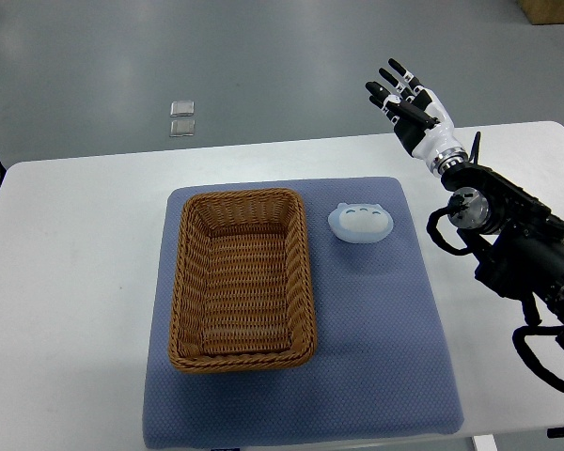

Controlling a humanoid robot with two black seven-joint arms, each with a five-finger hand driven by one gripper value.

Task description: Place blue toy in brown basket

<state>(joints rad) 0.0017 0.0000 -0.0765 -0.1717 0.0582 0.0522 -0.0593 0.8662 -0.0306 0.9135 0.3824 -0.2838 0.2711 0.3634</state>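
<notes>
A pale blue rounded toy [360,222] lies on the blue mat [376,357], just right of the brown wicker basket [243,350], which has nothing in it. My right hand [404,99] is raised beyond the table's far edge, up and to the right of the toy, with its fingers spread and holding nothing. Its black arm [517,249] comes in from the right edge. A bit of the left arm shows at the left edge.
The mat lies on a white table [66,282]. Two small clear squares [181,118] sit on the grey floor beyond the table. A brown box corner [553,9] shows at the top right.
</notes>
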